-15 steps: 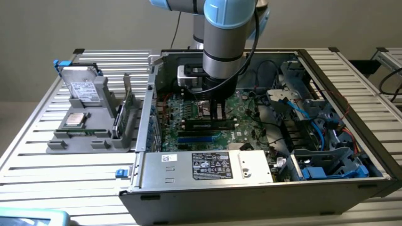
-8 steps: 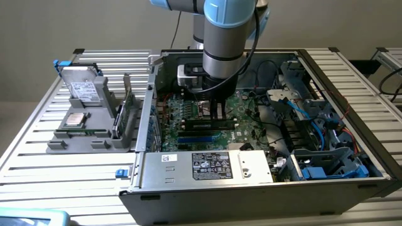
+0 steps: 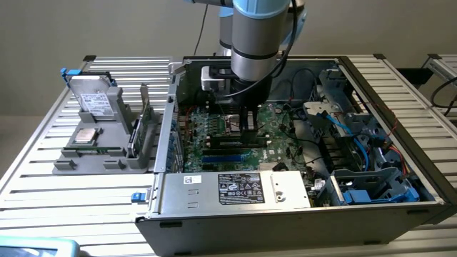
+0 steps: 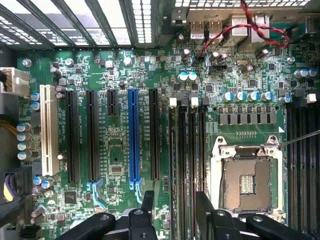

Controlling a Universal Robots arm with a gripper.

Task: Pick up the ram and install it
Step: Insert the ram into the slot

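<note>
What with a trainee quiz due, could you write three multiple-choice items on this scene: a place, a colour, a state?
1. Where is the pincer?
A) inside the computer case, over the circuit board
B) outside the case
C) on the floor

2. What colour is the bright slot flanked by black slots?
A) red
B) blue
C) yellow

3. How is the case?
A) shut by a panel
B) wrapped in plastic
C) open, insides exposed

Answers:
1 A: it hangs above the green board, within the case walls.
2 B: one blue slot stands between black ones.
3 C: the board shows plainly from above.
</note>
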